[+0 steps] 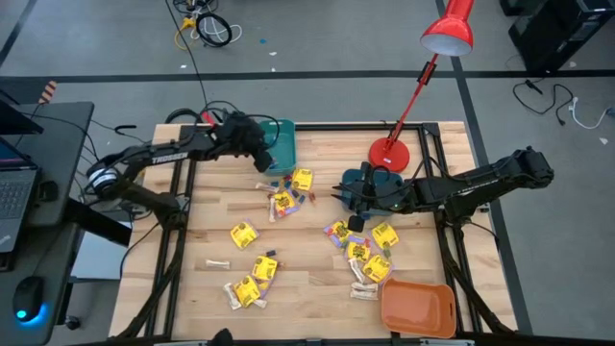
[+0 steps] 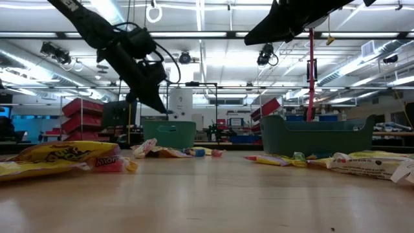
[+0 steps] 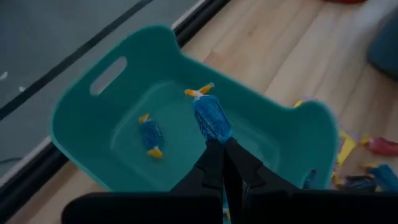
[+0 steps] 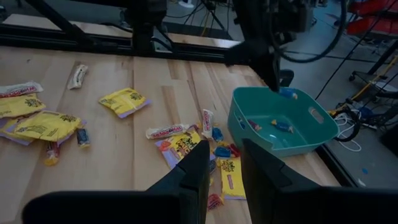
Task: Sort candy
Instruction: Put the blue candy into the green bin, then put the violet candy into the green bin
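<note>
Wooden tabletop (image 1: 216, 288) fills my overhead feed, workshop floor and cables beyond it. Nearest edge: orange bin (image 1: 417, 308) at the right corner, and yellow packets (image 1: 252, 279) with pale stick pieces scattered across the boards. Mid-table, my right gripper (image 4: 221, 163) hovers over bare boards between clusters of candy; its fingers stand partly apart and I see nothing between them. A dark teal bin (image 1: 370, 185) sits under that arm. Far side: my left gripper (image 3: 224, 146) is pinched fully closed on a blue wrapped sweet (image 3: 212, 118), held just above the teal bin (image 3: 81, 124), which already has a blue piece (image 3: 151, 135) inside.

Risks as I judge them:
- The sweet hangs near the bin's wall; released here it could bounce off the rim onto the boards.
- The wrapper may cling to a finger and ride out with the arm.
- The right arm reaching toward the cluster close to the bin could cross the left arm's exit path.
</note>
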Controlling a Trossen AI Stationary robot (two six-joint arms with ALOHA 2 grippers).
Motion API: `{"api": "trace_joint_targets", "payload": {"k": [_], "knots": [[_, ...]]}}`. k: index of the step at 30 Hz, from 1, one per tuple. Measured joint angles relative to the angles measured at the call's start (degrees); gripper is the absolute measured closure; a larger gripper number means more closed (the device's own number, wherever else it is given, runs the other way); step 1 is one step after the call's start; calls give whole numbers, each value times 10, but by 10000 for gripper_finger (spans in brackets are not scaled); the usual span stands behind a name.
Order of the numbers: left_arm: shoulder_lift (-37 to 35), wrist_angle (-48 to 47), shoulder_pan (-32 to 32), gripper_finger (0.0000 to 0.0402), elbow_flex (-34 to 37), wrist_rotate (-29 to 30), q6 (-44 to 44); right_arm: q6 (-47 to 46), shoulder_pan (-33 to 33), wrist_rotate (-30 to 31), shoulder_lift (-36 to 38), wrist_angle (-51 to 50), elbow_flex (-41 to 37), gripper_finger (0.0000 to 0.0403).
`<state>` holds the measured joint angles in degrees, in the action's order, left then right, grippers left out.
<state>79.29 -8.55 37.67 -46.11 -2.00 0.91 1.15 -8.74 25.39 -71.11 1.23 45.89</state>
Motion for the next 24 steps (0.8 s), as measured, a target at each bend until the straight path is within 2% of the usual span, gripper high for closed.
{"api": "trace_joint_targets", "payload": {"k": [10,24], "knots": [[40,0,5,396,0,4,8,0,1,0,0,-1,0,325],[40,-1,5,332,0,4,21,0,1,0,0,-1,0,325]]}}
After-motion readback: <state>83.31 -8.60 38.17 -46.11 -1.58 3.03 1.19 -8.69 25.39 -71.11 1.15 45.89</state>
